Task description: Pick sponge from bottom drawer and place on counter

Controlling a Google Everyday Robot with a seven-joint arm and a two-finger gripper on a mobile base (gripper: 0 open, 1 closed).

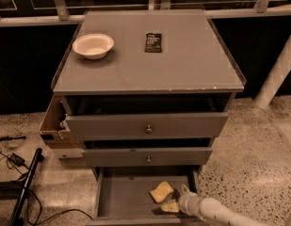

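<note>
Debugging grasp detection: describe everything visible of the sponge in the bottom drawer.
The sponge is small, pale yellow and soft-looking, with wavy curved edges. It lies flat on the grey floor of the open bottom drawer, right of centre. The end effector, on a white arm coming from the lower right, sits in the drawer just beside it. Whether it touches the sponge cannot be told.

My gripper (179,199) sits at the near right of the bottom drawer (121,197), just beside the sponge (161,191). Left of the sponge the drawer floor is open, and low side walls close both sides. The middle drawer front (147,157) overhangs the far end. On the counter (182,65), a white bowl (92,45) far left and a black packet (153,42) far middle take room; the near half and right are free.
</note>
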